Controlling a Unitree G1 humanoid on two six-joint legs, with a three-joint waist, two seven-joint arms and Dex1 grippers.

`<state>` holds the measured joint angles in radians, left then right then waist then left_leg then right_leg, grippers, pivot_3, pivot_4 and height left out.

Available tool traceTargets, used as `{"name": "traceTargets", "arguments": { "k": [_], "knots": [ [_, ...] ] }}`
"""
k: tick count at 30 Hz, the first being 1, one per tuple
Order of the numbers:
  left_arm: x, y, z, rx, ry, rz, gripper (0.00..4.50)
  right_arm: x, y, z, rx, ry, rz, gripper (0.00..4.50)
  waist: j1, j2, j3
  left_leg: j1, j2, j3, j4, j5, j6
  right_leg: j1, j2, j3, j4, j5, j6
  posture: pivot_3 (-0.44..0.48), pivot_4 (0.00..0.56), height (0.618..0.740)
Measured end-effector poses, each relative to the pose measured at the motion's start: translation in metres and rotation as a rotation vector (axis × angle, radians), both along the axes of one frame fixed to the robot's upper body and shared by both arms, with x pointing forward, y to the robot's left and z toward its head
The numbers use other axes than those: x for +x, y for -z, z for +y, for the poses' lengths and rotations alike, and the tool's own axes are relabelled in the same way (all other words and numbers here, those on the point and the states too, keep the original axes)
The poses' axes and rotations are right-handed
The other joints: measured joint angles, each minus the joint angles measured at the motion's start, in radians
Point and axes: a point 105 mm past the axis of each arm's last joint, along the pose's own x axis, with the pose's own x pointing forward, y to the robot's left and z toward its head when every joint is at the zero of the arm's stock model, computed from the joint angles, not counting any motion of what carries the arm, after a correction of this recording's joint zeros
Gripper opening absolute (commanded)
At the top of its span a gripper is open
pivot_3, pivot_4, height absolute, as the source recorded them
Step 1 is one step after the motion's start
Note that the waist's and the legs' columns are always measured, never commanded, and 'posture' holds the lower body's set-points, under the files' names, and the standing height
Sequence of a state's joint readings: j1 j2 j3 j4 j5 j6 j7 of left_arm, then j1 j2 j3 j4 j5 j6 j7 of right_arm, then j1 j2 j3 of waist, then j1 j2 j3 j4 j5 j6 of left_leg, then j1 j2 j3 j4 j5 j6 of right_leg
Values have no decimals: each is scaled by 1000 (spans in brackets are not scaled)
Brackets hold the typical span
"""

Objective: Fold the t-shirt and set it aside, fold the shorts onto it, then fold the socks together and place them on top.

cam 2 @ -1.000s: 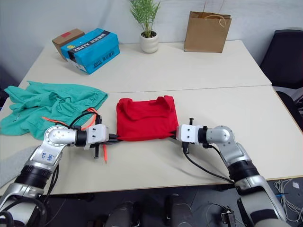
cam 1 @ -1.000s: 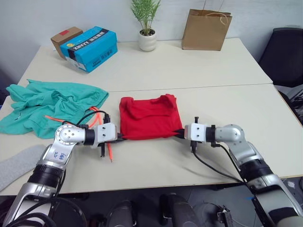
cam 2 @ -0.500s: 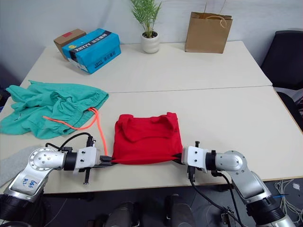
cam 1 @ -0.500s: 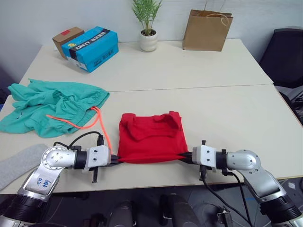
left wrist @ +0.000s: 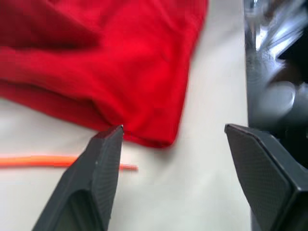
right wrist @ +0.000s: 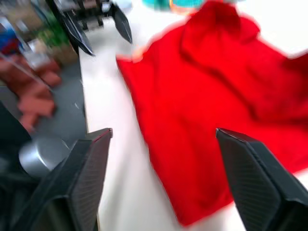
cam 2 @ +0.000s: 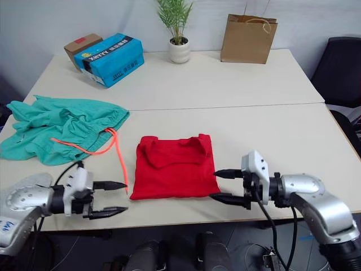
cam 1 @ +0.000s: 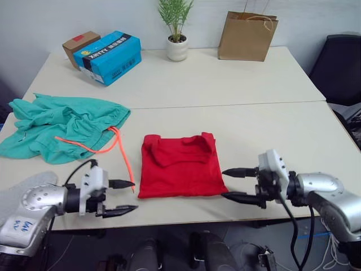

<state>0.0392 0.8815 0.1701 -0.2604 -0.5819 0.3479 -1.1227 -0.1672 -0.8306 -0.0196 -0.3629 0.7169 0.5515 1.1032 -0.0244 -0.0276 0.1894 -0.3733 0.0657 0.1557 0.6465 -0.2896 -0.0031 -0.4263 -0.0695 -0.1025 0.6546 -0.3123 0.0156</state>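
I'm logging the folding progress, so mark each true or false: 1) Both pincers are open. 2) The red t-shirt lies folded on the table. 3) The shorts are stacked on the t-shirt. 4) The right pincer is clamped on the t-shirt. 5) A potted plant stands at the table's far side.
1) True: left pincer and right pincer are open.
2) True: the t-shirt lies folded.
3) False: the shorts lie apart, crumpled.
4) False: it holds nothing.
5) True: potted plant.
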Motion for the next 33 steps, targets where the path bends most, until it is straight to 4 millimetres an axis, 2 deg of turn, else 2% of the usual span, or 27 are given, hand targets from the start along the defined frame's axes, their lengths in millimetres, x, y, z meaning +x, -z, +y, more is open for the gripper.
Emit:
{"name": "traceTargets", "arguments": {
  "k": [1, 3, 5, 8, 11, 15, 17, 21, 23, 28, 33],
  "knots": [
    [8, -10, -3, -19, -3, -30, 3113, 4, -3, 5, 10, -14, -20, 2346, 3, 0, 0, -1, 0, -1, 0, 0, 0, 0, 0, -1, -1, 0, 0, 0, 150, 740],
    [18, -19, -9, -7, 7, -89, 2658, 12, -2, 13, 7, -32, -58, 1774, 8, 0, 0, -1, -1, -1, 0, 0, 0, 0, 0, -1, -1, 0, 0, 0, 150, 740],
    [23, -10, -19, 96, 74, -118, 2022, 25, 9, 27, -15, -58, -110, 1067, 9, 0, 0, -2, -1, 0, 0, 0, 0, -1, 0, -1, -2, 0, 1, 0, 150, 740],
    [23, 8, -37, 111, 132, -96, 1063, 36, 24, 37, -34, -69, -148, 10, 2, 0, 0, -4, -1, 2, 1, 2, -4, -2, 0, 0, -1, -1, 3, 0, 150, 740],
    [35, 11, -55, 113, 147, -143, 92, 42, 38, 43, -92, -105, -202, 0, 0, 0, 0, -6, -1, 2, 3, 2, -4, -3, 0, -1, -2, -1, 4, 0, 150, 740],
    [41, 30, -61, 198, 157, -163, 36, 47, 55, 47, -97, -99, -180, 0, -6, 0, 0, -5, -1, 3, 3, 2, -4, -2, 0, 0, 0, 0, 4, 0, 150, 740],
    [43, 35, -63, 210, 162, -176, 36, 54, 56, 49, -96, -83, -176, 0, -8, -1, 0, -3, -1, 3, 3, 2, -3, -2, 0, 0, 1, 0, 4, 0, 150, 740],
    [49, 35, -69, 186, 131, -208, 36, 64, 51, 49, -106, -68, -213, 0, -3, -1, 0, -2, -1, 2, 2, 2, -3, -2, 0, 0, 3, 0, 3, 0, 150, 740],
    [62, 30, -74, 149, 76, -236, 36, 67, 52, 48, -103, -59, -206, 0, 0, -1, 0, -2, -1, 1, 3, 3, -3, -2, 0, 0, 4, 0, 3, 0, 150, 740],
    [84, 16, -67, 137, -16, -281, 36, 79, 52, 44, -123, -32, -225, 0, -5, -1, 0, -2, -1, 2, 3, 4, -5, -2, 0, 0, 4, 0, 3, 0, 150, 740],
    [92, 18, -59, 152, -62, -279, 36, 102, 46, 37, -139, 45, -282, 0, -7, -1, 0, -1, -1, 2, 2, 5, -7, -2, 0, 0, 5, 0, 3, 0, 150, 740]
  ]
}}
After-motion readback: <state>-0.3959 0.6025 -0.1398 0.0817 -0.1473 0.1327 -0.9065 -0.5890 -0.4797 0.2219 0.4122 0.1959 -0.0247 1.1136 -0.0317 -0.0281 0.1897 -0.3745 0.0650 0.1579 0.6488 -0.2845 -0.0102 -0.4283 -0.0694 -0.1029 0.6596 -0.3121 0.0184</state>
